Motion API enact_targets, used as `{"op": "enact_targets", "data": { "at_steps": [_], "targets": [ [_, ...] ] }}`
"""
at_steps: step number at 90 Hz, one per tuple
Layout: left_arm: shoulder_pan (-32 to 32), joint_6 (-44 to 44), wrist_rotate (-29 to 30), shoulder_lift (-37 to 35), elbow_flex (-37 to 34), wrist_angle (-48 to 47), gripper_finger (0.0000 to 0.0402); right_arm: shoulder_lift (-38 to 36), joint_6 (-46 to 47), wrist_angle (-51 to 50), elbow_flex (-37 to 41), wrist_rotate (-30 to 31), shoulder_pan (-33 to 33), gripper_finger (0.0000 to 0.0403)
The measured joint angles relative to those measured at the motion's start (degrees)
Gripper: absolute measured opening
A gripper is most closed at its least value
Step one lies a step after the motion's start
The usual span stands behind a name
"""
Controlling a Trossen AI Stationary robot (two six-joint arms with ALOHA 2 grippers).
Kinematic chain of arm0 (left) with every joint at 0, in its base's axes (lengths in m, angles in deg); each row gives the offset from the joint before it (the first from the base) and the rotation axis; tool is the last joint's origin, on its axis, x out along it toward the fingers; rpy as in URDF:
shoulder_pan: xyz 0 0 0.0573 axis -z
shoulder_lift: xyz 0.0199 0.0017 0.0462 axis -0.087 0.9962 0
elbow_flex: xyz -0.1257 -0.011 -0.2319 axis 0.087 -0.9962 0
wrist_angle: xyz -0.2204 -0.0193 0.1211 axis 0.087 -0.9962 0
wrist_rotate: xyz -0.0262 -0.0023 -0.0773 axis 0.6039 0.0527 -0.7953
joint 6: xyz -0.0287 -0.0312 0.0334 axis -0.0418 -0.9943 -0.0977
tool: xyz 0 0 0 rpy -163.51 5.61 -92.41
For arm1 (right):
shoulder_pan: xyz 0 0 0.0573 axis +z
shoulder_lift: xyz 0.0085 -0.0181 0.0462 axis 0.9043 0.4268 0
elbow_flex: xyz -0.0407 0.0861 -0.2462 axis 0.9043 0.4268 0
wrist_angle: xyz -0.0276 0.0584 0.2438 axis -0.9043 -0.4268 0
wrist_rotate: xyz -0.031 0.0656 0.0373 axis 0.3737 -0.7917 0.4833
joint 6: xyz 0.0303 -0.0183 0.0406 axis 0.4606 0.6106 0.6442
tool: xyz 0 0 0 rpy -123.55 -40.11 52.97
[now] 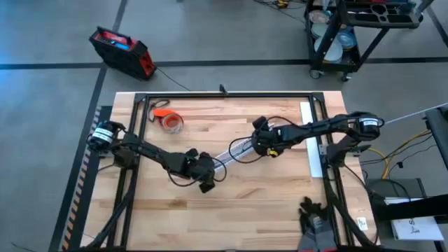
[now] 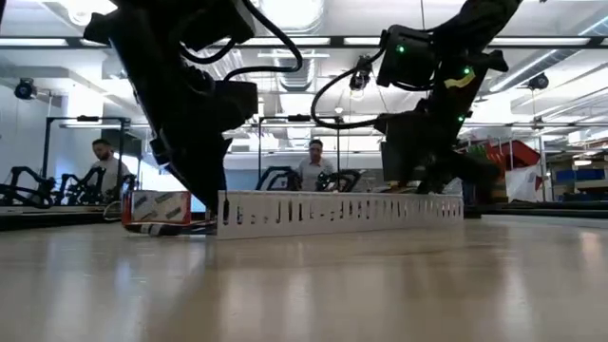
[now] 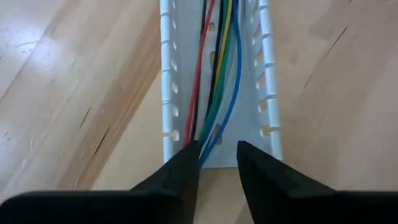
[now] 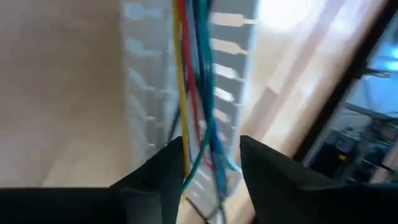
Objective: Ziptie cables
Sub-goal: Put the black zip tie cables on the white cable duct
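Cables [image 3: 214, 81] are the work item: red, black, yellow, green and blue wires lying lengthwise inside the white slotted channel [image 1: 238, 149], which sits diagonally mid-table [image 1: 210, 224].

1. My left gripper [image 3: 217, 158] sits at the channel's near-left end, fingers parted, the left one over the wire ends without clamping them.
2. My right gripper [image 4: 211, 158] is at the opposite end, fingers likewise apart with the wires running between them.
3. I judge the step in hand to be gathering the wires at both ends. No ziptie is visible to me in any view.
4. The next move calls for pinching the wires into one tight bundle, kept clear of the channel's slotted walls, so a tie can be passed around.
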Motion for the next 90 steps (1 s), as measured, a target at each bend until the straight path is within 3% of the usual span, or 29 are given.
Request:
{"op": "enact_targets", "data": {
  "at_steps": [22, 31, 36, 56, 80, 90],
  "targets": [
    [0.1, 3.1, 0.3, -2.2, 0.0, 1.6, 0.0169, 0.0, 2.7, -0.3, 0.0, -4.3, -3.6, 0.0042],
    [0.4, 3.7, 4.0, -3.1, 0.0, 4.1, 0.0184, 0.0, 3.0, -0.3, 0.0, -4.3, -4.1, 0.0008],
    [0.5, 4.6, 6.2, -3.1, -0.1, 7.7, 0.0192, 0.0, 3.0, -0.3, 0.0, -4.3, -4.1, 0.0009],
    [0.6, 11.0, 6.1, -1.9, -2.4, 23.0, 0.0241, -0.2, 4.1, -0.4, 0.0, -4.4, -4.0, 0.0003],
    [0.4, 14.4, 13.9, -1.8, -9.8, 31.4, 0.0295, -0.2, 4.1, -0.4, 0.0, -4.4, -4.0, 0.0001],
    [0.4, 15.2, 11.8, -1.8, -13.2, 38.0, 0.0309, -0.2, 4.1, -0.5, 0.0, -4.4, -4.0, 0.0001]
  ]
}}
